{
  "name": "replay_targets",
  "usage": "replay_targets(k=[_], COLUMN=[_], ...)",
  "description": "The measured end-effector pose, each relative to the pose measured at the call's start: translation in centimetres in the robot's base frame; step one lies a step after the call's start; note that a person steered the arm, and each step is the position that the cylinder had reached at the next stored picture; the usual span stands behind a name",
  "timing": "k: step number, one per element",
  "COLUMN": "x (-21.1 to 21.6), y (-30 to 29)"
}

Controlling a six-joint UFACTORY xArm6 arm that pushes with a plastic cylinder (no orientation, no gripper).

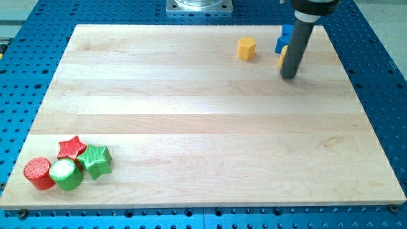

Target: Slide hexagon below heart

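Camera view, yellow hexagon (247,48) left of my tip (289,76)

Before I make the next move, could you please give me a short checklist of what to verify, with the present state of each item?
1. Yellow hexagon block in plain view on the wooden board: ok.
2. Heart found: cannot tell. Only a small yellow piece shows beside the rod, its shape hidden.
3. My tip in contact with the hexagon: not ok. It stands apart, to the view's right of it.
4. Shape of the blue block: cannot tell, as the rod covers part of it.
5. Red star, green star, red cylinder and green cylinder away from the hexagon, at the view's bottom left: ok.
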State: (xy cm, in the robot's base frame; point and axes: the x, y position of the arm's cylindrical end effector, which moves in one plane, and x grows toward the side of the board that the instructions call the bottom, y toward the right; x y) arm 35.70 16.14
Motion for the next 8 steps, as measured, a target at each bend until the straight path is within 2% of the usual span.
replay_targets(k=[1, 2, 3, 4, 7, 8], x=[-2.1, -3.7, -3.9, -3.9, -6.8, -9.5], y=[-2.9, -8.8, -17.8, -21.2, -23.2, -23.3])
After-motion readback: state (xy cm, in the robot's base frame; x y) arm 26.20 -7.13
